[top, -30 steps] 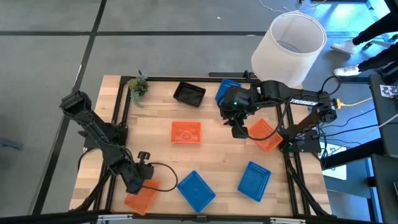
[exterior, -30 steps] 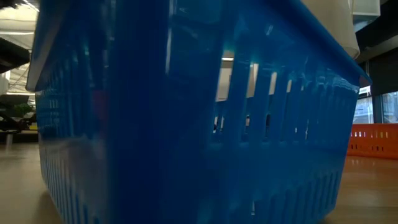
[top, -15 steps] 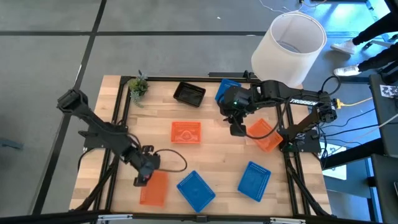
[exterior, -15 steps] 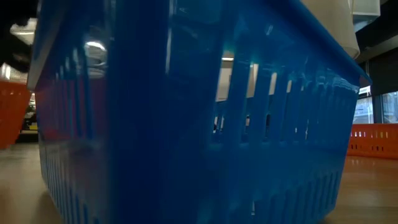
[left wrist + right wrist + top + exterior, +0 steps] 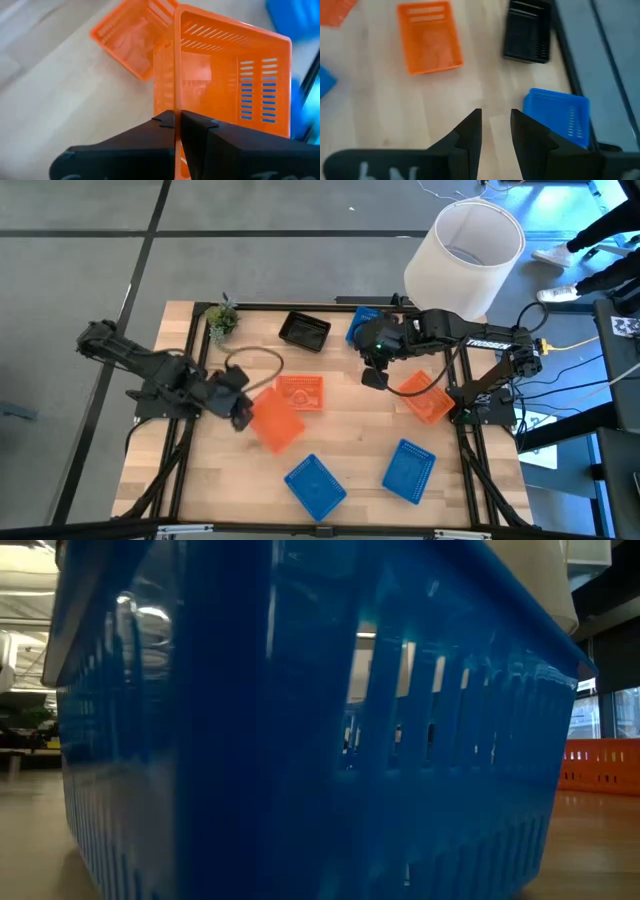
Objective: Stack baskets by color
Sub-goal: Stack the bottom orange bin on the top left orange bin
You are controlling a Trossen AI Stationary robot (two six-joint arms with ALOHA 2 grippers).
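This is a robotics lab or test hall, not a home. The wooden worktop (image 5: 340, 430) sits in a black metal frame (image 5: 196, 350) on a bare grey floor (image 5: 250, 260) crossed by dark seams, like an industrial or office hall. Two dark robot arms are mounted on the frame, and loose cables (image 5: 585, 340) run off to equipment beside the right edge. A large white lampshade (image 5: 464, 258) and a small green plant (image 5: 222, 318) look like props. In the low view, past a blue basket (image 5: 300, 730), ceiling lights and large windows of an open room show.
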